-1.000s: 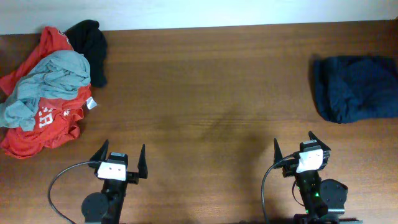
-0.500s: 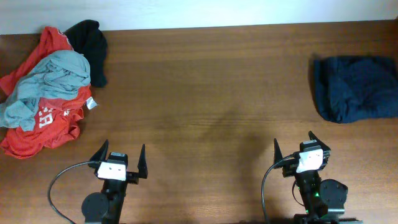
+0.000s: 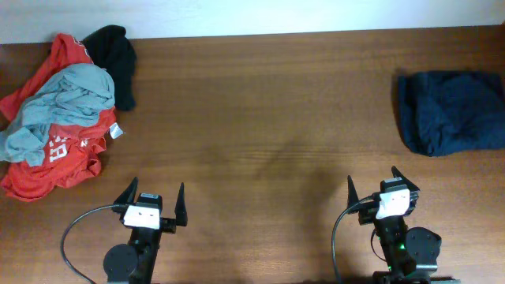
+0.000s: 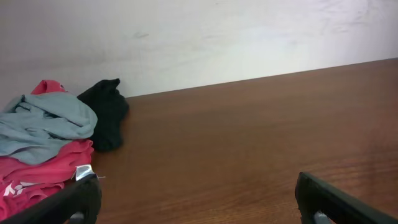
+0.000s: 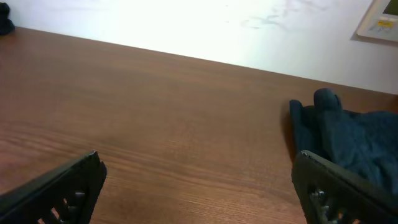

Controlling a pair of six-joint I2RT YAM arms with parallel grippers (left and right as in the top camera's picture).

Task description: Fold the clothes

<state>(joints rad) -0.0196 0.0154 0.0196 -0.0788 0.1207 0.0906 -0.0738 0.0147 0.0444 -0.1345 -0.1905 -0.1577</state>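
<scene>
Nothing moved: left hand [image 3: 155,195] and right hand [image 3: 372,183] still spread, empty; clothes [image 3: 454,110] untouched, folding not started.

A wooden worktop [image 3: 260,102] fills nearly the whole overhead view. It is a warm reddish brown, with fine grain running from left to right. The finish is smooth and slightly glossy, and a faint sheen shows on the wood toward the lower right of the left wrist view. A soft, blurred shadow [image 3: 288,158] lies near the middle of the wood. Along its far edge the worktop meets a pale wall [image 4: 217,37], off-white and matte, marked with faint smudges and scuffs. In the right wrist view a light-coloured notice [image 5: 379,22] sits on the wall at the upper right, its print too small to read. The light is even and diffuse.
</scene>
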